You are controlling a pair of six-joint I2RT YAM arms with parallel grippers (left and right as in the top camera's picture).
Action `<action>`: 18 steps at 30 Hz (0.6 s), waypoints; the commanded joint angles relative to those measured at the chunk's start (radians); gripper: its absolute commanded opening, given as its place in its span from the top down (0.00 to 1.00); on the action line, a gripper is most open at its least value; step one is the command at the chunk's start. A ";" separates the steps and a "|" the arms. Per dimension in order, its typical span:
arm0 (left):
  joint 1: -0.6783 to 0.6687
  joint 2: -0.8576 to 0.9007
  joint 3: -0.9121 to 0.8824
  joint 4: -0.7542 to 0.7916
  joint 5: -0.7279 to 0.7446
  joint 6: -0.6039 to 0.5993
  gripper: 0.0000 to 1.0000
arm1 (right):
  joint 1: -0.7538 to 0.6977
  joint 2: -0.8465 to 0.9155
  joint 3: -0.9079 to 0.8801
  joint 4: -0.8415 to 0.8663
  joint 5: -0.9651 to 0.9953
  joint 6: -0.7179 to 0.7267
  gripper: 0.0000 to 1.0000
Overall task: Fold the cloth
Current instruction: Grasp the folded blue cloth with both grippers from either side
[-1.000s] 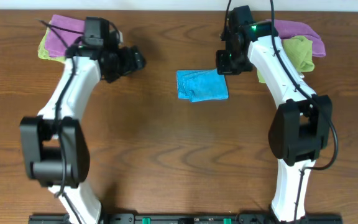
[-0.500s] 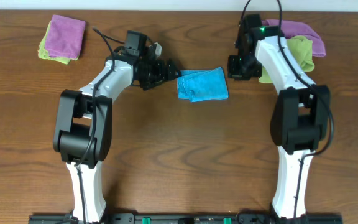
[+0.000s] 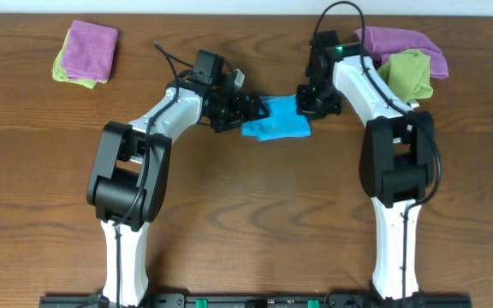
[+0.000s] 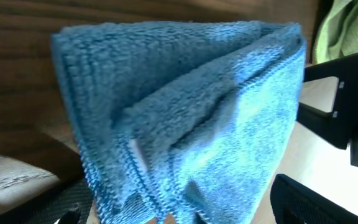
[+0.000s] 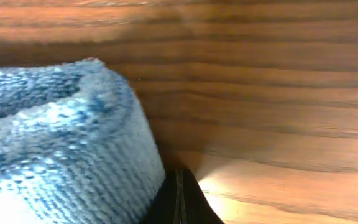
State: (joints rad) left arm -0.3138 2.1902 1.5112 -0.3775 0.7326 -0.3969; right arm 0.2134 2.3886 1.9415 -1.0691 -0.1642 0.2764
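The folded blue cloth (image 3: 279,121) lies on the wooden table at mid-back. In the left wrist view it (image 4: 185,112) fills the frame as a thick stack of layers. My left gripper (image 3: 253,109) is at the cloth's left edge, open, with its dark fingers (image 4: 306,199) either side of the folded edge (image 4: 179,214). My right gripper (image 3: 307,100) is at the cloth's right back corner. In the right wrist view it (image 5: 179,199) is shut and empty, pressed to the table beside the cloth (image 5: 55,143).
A purple cloth on a green one (image 3: 86,53) lies at the far left back. A purple cloth (image 3: 405,41) and a green cloth (image 3: 407,73) lie at the back right, behind the right arm. The green one also shows in the left wrist view (image 4: 347,28).
My left arm has swung right from the far-left stack to the blue cloth's left edge. My right gripper has come down at the cloth's right corner. The cloth has bunched slightly.
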 commanded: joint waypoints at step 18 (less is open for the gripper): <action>0.039 0.105 -0.052 0.061 0.133 -0.011 0.25 | 0.027 0.032 -0.001 0.032 -0.132 0.027 0.99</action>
State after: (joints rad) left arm -0.2699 2.2375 1.4921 -0.3058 0.9024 -0.4088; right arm 0.2241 2.3955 1.9415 -1.0405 -0.2558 0.2821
